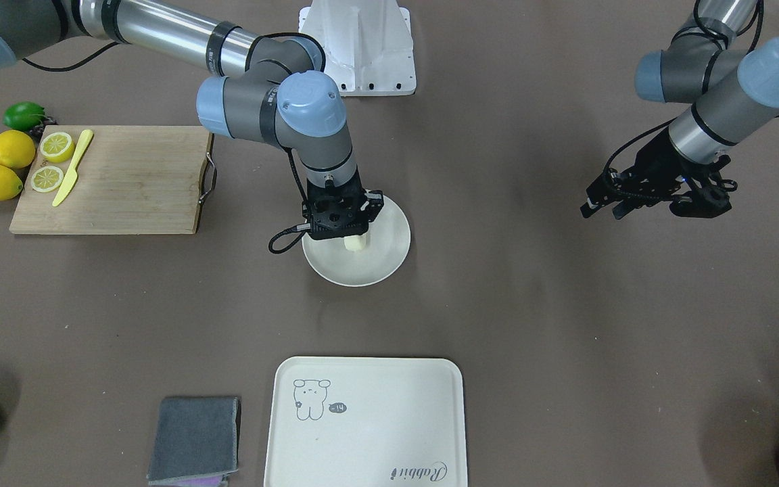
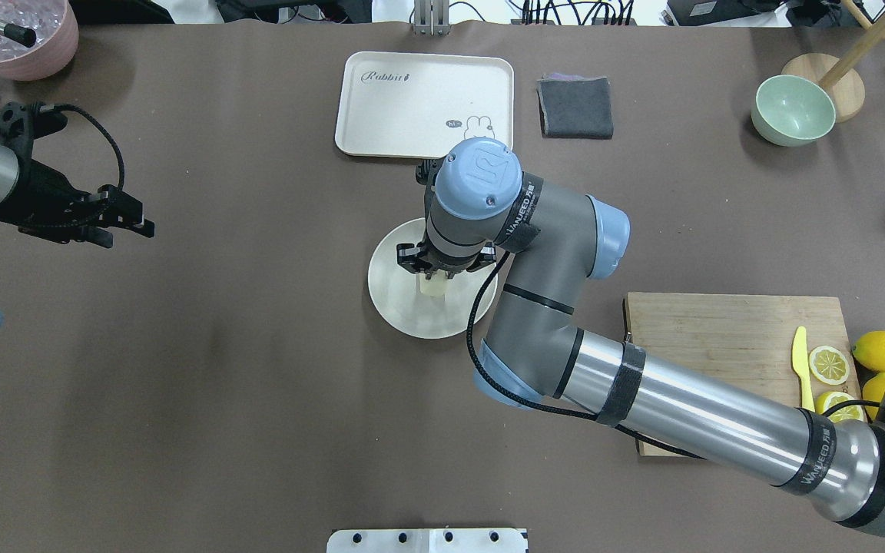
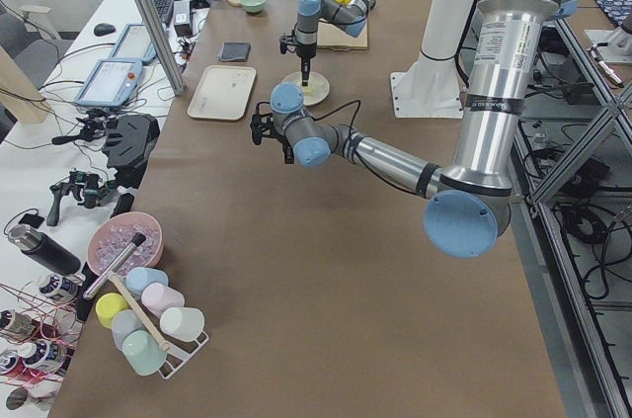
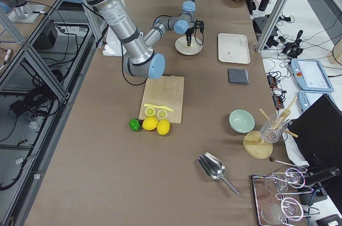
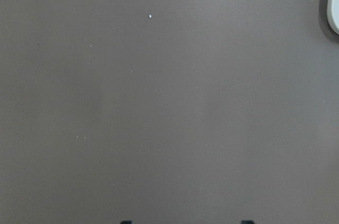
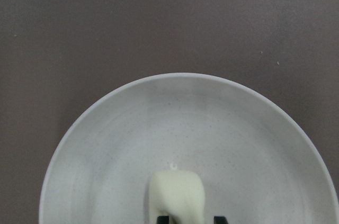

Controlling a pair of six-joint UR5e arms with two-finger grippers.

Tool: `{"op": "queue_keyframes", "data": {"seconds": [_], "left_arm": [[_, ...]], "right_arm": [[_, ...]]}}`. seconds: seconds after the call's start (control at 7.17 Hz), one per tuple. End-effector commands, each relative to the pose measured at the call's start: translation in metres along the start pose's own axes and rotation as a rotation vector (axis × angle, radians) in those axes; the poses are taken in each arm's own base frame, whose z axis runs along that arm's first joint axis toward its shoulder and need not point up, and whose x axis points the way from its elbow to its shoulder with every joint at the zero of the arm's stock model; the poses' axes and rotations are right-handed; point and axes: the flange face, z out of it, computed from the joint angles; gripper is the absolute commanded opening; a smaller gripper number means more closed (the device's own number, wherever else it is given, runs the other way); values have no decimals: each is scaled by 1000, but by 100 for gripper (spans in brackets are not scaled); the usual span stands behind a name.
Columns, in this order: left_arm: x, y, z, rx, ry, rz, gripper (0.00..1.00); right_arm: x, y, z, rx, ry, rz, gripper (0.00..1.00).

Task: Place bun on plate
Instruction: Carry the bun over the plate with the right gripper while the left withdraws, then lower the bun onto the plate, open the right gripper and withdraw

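Small pale cream-yellow bun [image 1: 357, 244] rests below the opening black fingers of the right gripper [image 1: 347, 233], on the round cream-white plate [image 1: 389, 265] near the middle of the brown table [image 1: 531, 304]. The left gripper [image 1: 602, 208] hangs well apart from the plate, over bare table, with its fingers spread wide. A rectangular cream tray [image 1: 376, 426] with a rabbit drawing lies beyond the plate, far from the robot.
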Motion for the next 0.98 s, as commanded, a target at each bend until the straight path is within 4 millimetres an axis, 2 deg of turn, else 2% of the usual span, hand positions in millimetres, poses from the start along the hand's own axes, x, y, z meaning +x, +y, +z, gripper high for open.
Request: {"op": "queue_keyframes", "data": {"seconds": [0.0,0.14,0.28,0.56,0.7,0.84], "left_arm": [[-2,1,1,-1,2,2,74],[0,0,1,0,4,4,74],[1,-1,2,0,4,4,74],[2,-1,0,2,5,5,74],[1,-2,1,2,4,4,74],[-2,-2,2,0,-7,-4,74]], "right_arm": [[2,-1,6,3,-1,-2,42],[2,-2,4,5,-4,-2,49],[1,-4,0,10,-9,14,99],[6,-19,-21,11,-32,18,100],[15,-27,-40,-9,-43,35,100],[41,-35,-68,-24,-26,69,100]]}}
